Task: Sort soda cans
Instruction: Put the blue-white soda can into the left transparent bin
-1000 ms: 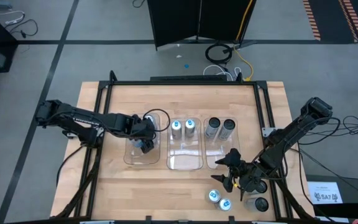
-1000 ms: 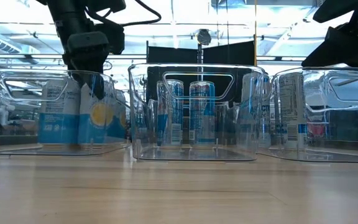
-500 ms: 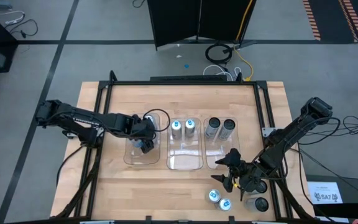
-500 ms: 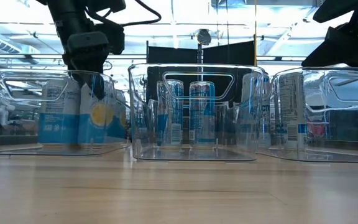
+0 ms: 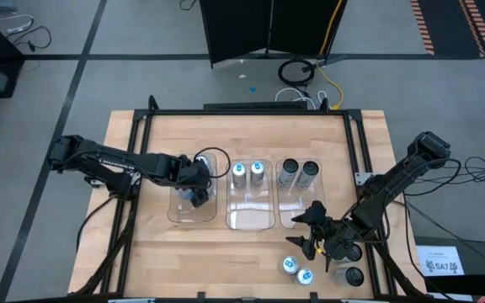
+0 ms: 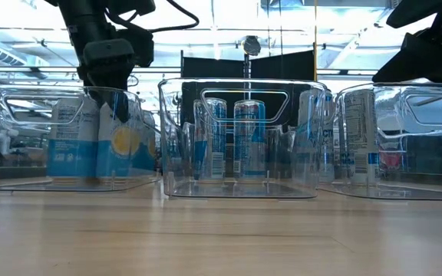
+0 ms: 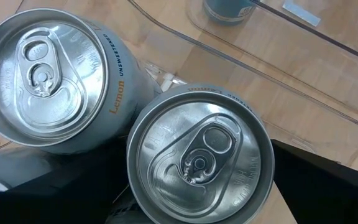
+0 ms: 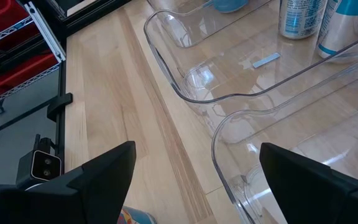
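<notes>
Since nothing has shifted across the last second in either the high or low view, both arms look paused, so sorting is at a standstill mid-way.

Light wooden surface (image 5: pixel 158 261) carries three clear rectangular plastic bins in a row. Left clear bin (image 5: pixel 179 217) holds silver-topped lemon soda cans (image 7: pixel 48 78), two of them touching side by side in the left wrist view. Middle clear bin (image 5: pixel 251 220) has two blue-marked-top cans (image 5: pixel 247 171) at its far end. Right clear bin (image 5: pixel 289 220) has two dark grey cans (image 5: pixel 299 171) at its far end.

Left gripper (image 5: pixel 196 192) hangs inside the left bin right over the silver cans, jaws wide apart, gripping nothing: reads as a can just dropped off.

Right gripper (image 5: pixel 313 229) sits near the front edge of the right bin, fingers (image 8: pixel 98 171) spread wide, empty.

Unsorted, on the surface near the right gripper: two blue-topped loose cans (image 5: pixel 297 269) and at least one dark loose can (image 5: pixel 354 276).

My read: left bin is probably done; right arm has the leftovers to pick next.
</notes>
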You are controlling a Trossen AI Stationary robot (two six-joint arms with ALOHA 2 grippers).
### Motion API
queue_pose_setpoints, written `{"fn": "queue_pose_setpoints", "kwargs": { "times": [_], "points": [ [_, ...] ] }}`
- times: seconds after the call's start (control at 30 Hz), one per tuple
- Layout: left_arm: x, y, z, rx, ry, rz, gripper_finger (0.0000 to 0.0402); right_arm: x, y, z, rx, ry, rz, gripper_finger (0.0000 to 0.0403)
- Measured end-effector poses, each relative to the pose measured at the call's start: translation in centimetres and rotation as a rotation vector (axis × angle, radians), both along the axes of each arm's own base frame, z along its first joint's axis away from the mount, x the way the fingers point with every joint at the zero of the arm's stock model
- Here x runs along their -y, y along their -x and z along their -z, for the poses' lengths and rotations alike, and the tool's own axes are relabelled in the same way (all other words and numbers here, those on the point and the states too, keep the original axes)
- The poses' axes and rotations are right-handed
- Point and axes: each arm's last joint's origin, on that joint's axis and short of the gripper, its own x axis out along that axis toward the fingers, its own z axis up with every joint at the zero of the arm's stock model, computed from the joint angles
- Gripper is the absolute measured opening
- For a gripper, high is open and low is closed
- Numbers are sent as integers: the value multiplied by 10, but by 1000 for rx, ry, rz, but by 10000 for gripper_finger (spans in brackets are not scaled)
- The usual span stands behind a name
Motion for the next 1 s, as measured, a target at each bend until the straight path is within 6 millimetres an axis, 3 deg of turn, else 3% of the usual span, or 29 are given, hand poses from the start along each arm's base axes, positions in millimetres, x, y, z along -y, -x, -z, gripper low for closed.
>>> {"fn": "queue_pose_setpoints", "kwargs": {
  "times": [0.5,0.83,1.0],
  "points": [
    [0,0,0,0,2,0,389,0,0,0,0,4,-2,336],
    [1,-8,-23,58,16,5,389,0,0,0,-1,14,-9,336],
    [2,-4,-33,-7,54,18,389,0,0,0,-1,16,-10,336]
  ]
}}
